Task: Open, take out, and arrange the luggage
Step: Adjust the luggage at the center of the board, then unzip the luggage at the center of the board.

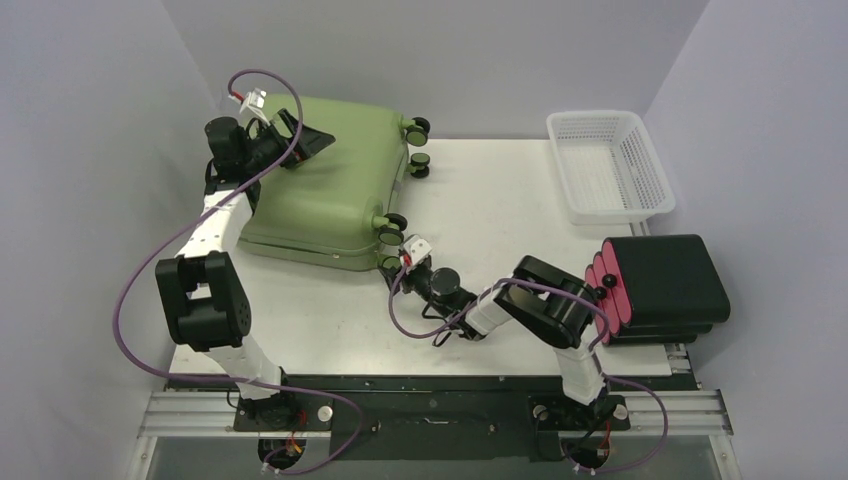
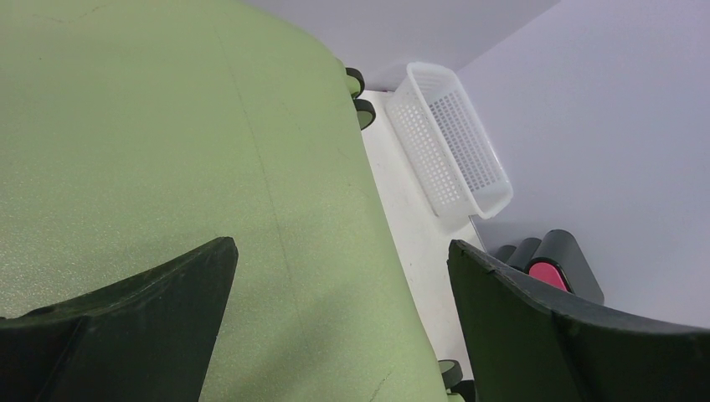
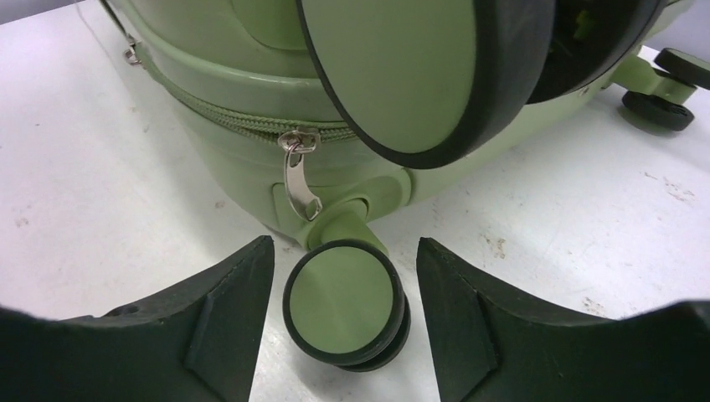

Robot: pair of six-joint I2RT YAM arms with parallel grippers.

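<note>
Right pincer (image 3: pixel 343 247) first: it's held low over the worktop (image 3: pixel 84 167) with its fingers spread, and a small green-faced wheel (image 3: pixel 339 297) is caught between them. A gap can be seen on both sides, so nothing's actually gripped. Just beyond the fingertips a metal zip pull (image 3: pixel 297 172) is seen hanging from the zip line, and the zip looks done up along the stretch that's visible. Above that, the rounded corner of the green suitcase (image 3: pixel 226 84) fills the shot, with a second, bigger-looking wheel (image 3: pixel 393 67) right up against the lens.

Left pincer (image 2: pixel 342 247): spread wide, nothing grasped. It's held over the top shell of the suitcase, towards the end away from the wheels. Whether the fingers are touching the shell can't be told from the wrist shot.

So the suitcase (image 1: pixel 330 190) is laid flat on the worktop under the left pincer, with its near wheeled corner reaching to the right pincer (image 1: pixel 400 262). Further out, well off to the right of both pincers, a white mesh basket (image 1: pixel 610 165) is parked at the far side. A black case with a pink-red edge (image 1: pixel 670 280) is set at the worktop's right edge, nearer than the basket.
</note>
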